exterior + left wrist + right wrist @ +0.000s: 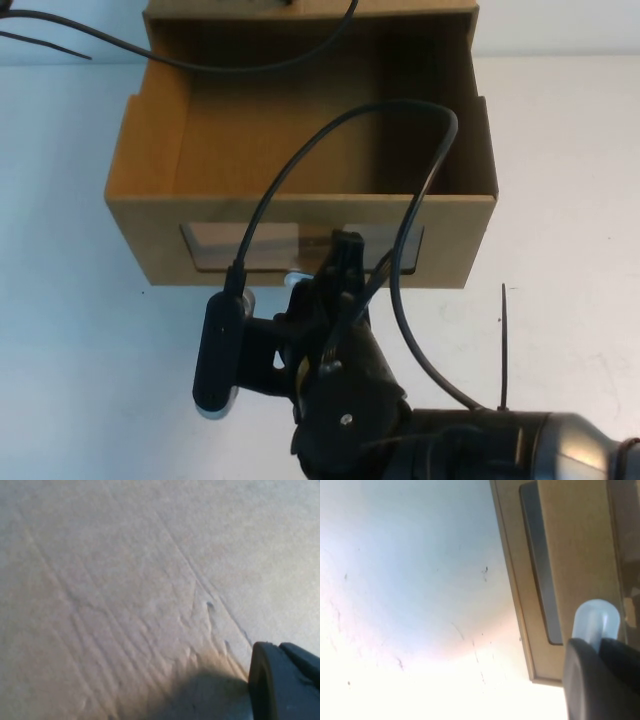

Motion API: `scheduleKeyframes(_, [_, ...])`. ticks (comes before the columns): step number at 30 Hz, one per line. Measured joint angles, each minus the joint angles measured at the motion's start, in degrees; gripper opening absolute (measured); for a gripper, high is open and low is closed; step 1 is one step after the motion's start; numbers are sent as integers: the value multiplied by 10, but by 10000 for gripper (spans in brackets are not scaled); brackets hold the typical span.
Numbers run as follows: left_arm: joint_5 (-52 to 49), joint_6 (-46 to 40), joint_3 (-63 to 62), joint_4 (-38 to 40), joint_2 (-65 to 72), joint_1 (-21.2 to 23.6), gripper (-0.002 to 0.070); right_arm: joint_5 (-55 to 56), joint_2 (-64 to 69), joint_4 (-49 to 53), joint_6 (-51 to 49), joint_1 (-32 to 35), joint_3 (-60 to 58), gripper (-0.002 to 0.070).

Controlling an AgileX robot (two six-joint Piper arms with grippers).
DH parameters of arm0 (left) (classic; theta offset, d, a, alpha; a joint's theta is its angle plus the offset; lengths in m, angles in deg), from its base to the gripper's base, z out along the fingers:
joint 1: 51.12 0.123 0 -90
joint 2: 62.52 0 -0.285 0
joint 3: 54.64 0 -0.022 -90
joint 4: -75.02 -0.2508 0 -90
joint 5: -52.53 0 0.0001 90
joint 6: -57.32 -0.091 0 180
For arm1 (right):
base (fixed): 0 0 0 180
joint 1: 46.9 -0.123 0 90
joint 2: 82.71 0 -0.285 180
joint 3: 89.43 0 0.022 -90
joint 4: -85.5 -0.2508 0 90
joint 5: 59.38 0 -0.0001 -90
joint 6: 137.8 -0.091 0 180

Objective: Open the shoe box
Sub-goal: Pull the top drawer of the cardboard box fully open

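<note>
Looking down from the high camera onto a brown corrugated cardboard shoe box (150, 240), set toward the far middle of a white tabletop (70, 350). Stands open at the top, bare brown inside in full sight, with a lighter cardboard strip (420, 8) along the far rim. Carries a long rectangular clear window (240, 245) cut into the near wall.

Finding the right gripper (345, 245), black with a pale translucent piece between its tips, right at that near wall, about mid-width, level with the window. Touching the cardboard or just short of it: cannot tell which. Jaws drawn narrow, tips nearly together. Beside that arm, on its left, a black oblong wrist camera (222, 350) with rounded grey ends.

Arching up from the right arm and over the open box, a thin black cable (400, 110). Sticking up from the arm, at the right, a thin black plastic tie (503, 345).

Catching only a dark rounded edge of the left gripper (272, 680), in its own wrist camera, close over a pale tan creased surface (125, 605). Cannot tell whether open or closed, nor where it stands relative to the box.
</note>
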Motion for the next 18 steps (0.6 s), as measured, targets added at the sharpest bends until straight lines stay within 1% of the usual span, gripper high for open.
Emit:
scheduleKeyframes(5, [0, 0, 0, 0, 0, 0, -4, -6, -1, -7, 0, 0, 0, 10])
scheduleKeyframes(8, [0, 0, 0, 0, 0, 0, -4, -6, -2, -12, 0, 0, 0, 44])
scheduleKeyframes(11, [0, 1, 0, 0, 0, 0, -4, -7, -3, -19, 0, -1, 0, 140])
scheduleKeyframes(13, [0, 1, 0, 0, 0, 0, -4, -10, -7, -24, 0, -5, 0, 220])
scheduleKeyframes(15, [0, 2, 0, 0, 0, 0, -4, -11, -13, -30, 0, -13, 0, 274])
scheduleKeyframes(18, [0, 4, 0, 0, -1, 0, -4, -13, -27, -50, 0, -29, 0, 308])
